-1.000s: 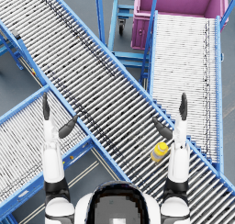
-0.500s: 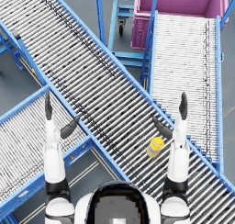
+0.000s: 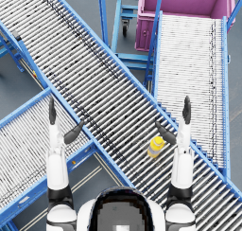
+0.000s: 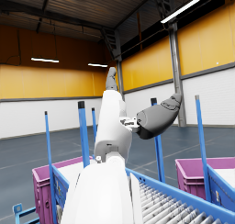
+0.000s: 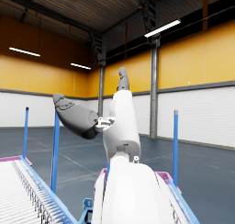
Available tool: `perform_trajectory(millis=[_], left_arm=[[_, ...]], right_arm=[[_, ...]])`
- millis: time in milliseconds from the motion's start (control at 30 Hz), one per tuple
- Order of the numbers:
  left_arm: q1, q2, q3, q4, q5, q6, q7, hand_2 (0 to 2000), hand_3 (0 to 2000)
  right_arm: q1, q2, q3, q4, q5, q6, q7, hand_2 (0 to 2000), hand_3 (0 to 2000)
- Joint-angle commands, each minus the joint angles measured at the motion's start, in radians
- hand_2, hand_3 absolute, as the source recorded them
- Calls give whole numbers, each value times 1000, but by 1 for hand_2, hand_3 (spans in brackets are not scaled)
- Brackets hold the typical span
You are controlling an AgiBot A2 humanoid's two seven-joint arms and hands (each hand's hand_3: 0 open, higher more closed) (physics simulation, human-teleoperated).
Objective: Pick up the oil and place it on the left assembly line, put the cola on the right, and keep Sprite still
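On middle conveyor (image 3: 94, 83): one oil bottle (image 3: 155, 146); left hand (image 3: 58, 128), right hand (image 3: 180, 128), fingers (image 3: 52, 112) spread, empty.

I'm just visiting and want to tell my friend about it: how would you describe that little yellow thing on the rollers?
Start with the long roller conveyor running diagonally through the head view. Near its lower end, just beside the right robot hand, sits a small yellow bottle. It is the only yellow item, and the only thing on the rollers.
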Motion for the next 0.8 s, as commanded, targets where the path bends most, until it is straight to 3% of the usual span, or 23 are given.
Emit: perform_trajectory(millis=[33,467,800], left_arm=[[10,-1,-7,-5,0,0,0,0,0],[-21,11,-6,-9,0,0,0,0,0],[-15,17,-2,10,0,0,0,0,0]], right_arm=[[5,-1,0,9,0,0,0,0,0],[31,-6,-3,8,0,0,0,0,0],[-110,-16,21,51,0,0,0,0,0]])
